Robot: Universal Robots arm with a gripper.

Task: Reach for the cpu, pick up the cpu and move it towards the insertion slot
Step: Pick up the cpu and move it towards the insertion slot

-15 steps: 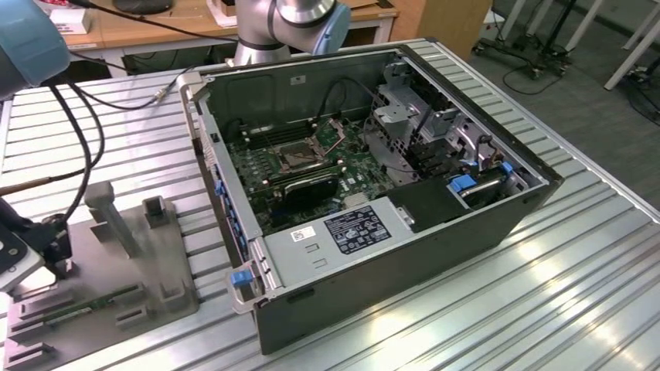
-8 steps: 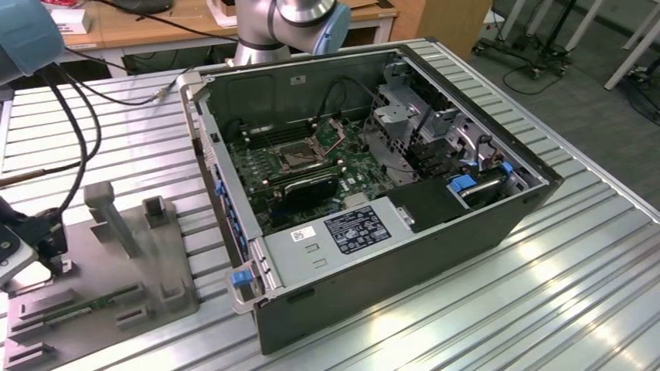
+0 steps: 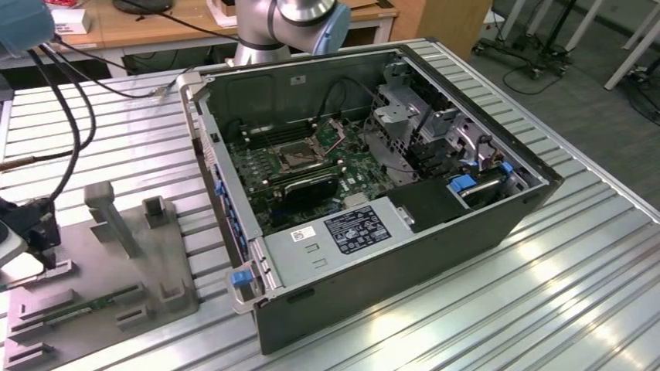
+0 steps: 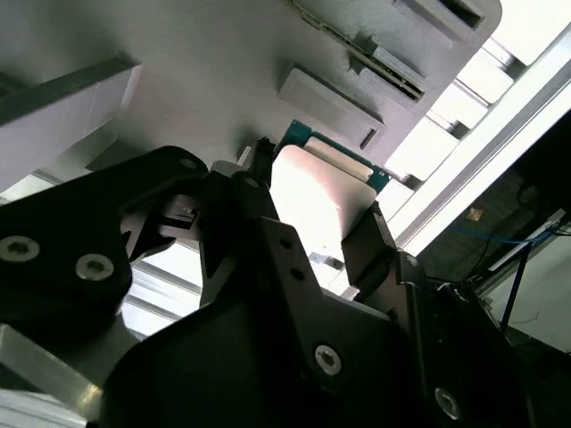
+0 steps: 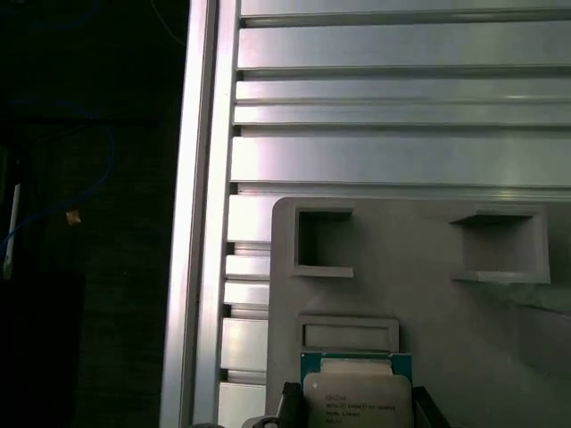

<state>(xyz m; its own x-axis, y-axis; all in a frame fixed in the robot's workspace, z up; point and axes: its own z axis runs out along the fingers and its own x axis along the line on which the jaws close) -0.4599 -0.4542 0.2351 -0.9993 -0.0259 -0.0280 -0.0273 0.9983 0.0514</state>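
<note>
Grip: the gripper (image 4: 312, 203) is drawn in narrow on the cpu (image 4: 323, 183), with one of its black fingers (image 4: 361, 245) against each of two opposite edges. No gap shows at either edge in both wrist views.
Chip: a flat square with a pale metal lid on a green-rimmed board. It sits low at the grey fixture (image 5: 428, 294), just beside a shallow rectangular recess. Whether it rests on the surface or is clear of it, I cannot tell.
Fixture: in the exterior view it stands at the exterior view's left, just beside the computer case (image 3: 413, 270), and carries upright posts and slotted blocks.
Socket: the insertion slot (image 3: 296, 158) is square, with a shiny metal frame and a dark centre. It lies on the green motherboard (image 3: 258, 174) inside the open case, well apart from the fixture.
Arm: the arm (image 3: 284, 27) rises behind the case, grey with a blue cap.
Table: the table (image 3: 536, 309) is ribbed aluminium and bears both the case and the fixture.
</note>
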